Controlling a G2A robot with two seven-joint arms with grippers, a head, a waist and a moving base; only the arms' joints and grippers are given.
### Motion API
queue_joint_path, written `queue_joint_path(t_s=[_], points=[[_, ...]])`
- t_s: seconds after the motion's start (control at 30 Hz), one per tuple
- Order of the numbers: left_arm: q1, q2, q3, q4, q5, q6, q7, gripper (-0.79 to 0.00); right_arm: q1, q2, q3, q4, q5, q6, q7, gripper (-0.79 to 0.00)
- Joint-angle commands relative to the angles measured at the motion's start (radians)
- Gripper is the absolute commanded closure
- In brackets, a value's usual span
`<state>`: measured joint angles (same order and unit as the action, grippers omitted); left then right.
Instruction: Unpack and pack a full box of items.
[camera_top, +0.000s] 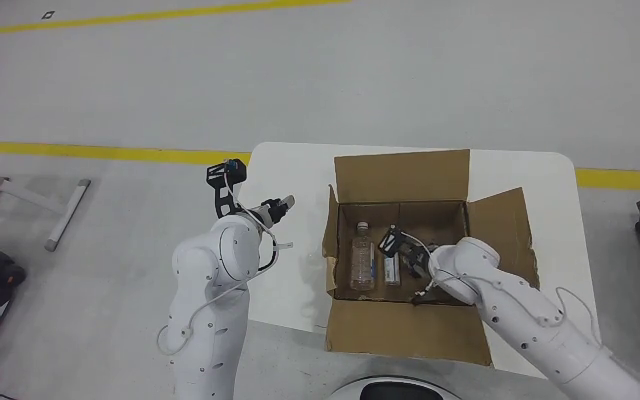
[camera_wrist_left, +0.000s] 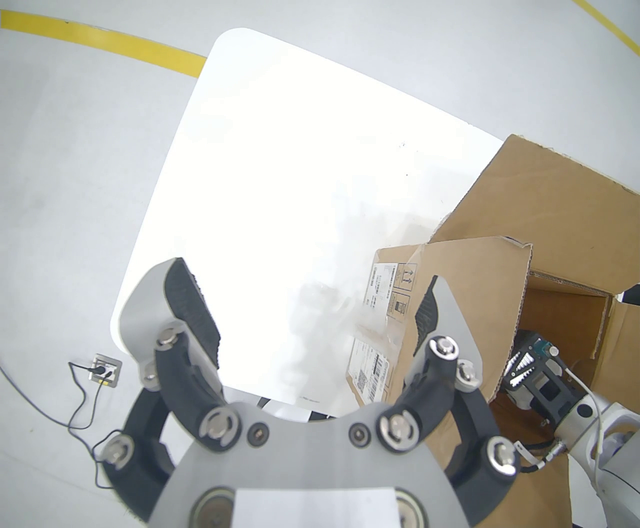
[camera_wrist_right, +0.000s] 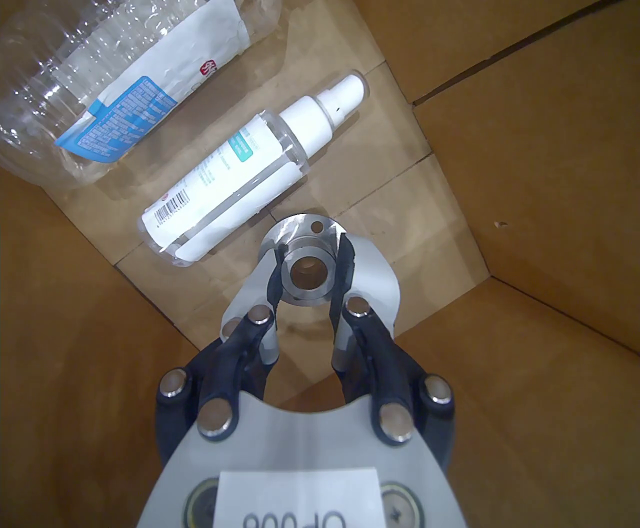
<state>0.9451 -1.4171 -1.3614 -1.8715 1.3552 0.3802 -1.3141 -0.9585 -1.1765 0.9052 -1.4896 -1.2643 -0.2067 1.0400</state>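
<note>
The right gripper (camera_wrist_right: 309, 257) is sitting low inside the open cardboard box (camera_top: 400, 175), its fingers clamping a small metal flanged ring (camera_wrist_right: 300, 227). The ring is just beside a spray bottle (camera_wrist_right: 240, 170) lying on the box floor, and a clear water bottle (camera_wrist_right: 100, 100) is lying beyond that, nearer the box wall. The left gripper (camera_wrist_left: 307, 280) is hanging outside the box over the white table (camera_wrist_left: 260, 175), next to the box's labelled side, with its fingers spread wide and holding nothing.

Brown box (camera_top: 400, 175), white table (camera_top: 300, 170)

Lab/test hall: grey floor (camera_top: 300, 80), yellow lines (camera_top: 100, 152).
</note>
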Motion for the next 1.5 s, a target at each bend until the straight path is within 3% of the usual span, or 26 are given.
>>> queue_joint_path(t_s=[0.0, 0.03, 0.17, 0.27, 0.3, 0.53, 0.73, 0.93, 1.07, 1.27, 1.47], points=[[0.000, 0.000, 0.000, 0.000, 0.000, 0.000, 0.000, -0.785, 0.002, -0.002, 0.001, 0.005, 0.001, 0.001, 0.000, -0.240], [0.000, 0.000, 0.000, 0.000, 0.000, 0.000, 0.000, -0.785, 0.004, -0.002, 0.002, 0.006, 0.001, 0.001, 0.001, -0.329], [0.000, 0.000, 0.000, 0.000, 0.000, 0.000, 0.000, -0.785, 0.004, -0.004, 0.010, -0.001, 0.003, 0.003, -0.001, -0.366], [0.000, 0.000, 0.000, 0.000, 0.000, 0.000, 0.000, -0.785, -0.003, -0.004, 0.021, -0.018, 0.006, 0.004, 0.001, -0.606], [0.000, 0.000, 0.000, 0.000, 0.000, 0.000, 0.000, -0.785, -0.006, -0.003, 0.026, -0.026, 0.006, 0.004, 0.000, -0.603], [0.000, 0.000, 0.000, 0.000, 0.000, 0.000, 0.000, -0.785, -0.082, 0.021, 0.177, -0.238, 0.077, -0.009, -0.131, -0.345], [0.000, 0.000, 0.000, 0.000, 0.000, 0.000, 0.000, -0.785, -0.261, 0.064, 0.456, -0.533, 0.100, -0.116, -0.349, -0.003], [0.000, 0.000, 0.000, 0.000, 0.000, 0.000, 0.000, -0.785, -0.371, 0.084, 0.733, -0.701, 0.183, -0.180, -0.470, 0.000], [0.000, 0.000, 0.000, 0.000, 0.000, 0.000, 0.000, -0.785, -0.434, 0.091, 0.907, -0.740, 0.250, -0.171, -0.478, 0.000], [0.000, 0.000, 0.000, 0.000, 0.000, 0.000, 0.000, -0.785, -0.567, 0.089, 1.174, -0.706, 0.406, -0.128, -0.473, 0.000], [0.000, 0.000, 0.000, 0.000, 0.000, 0.000, 0.000, -0.785, -0.713, 0.076, 1.281, -0.582, 0.604, -0.148, -0.475, 0.000]])
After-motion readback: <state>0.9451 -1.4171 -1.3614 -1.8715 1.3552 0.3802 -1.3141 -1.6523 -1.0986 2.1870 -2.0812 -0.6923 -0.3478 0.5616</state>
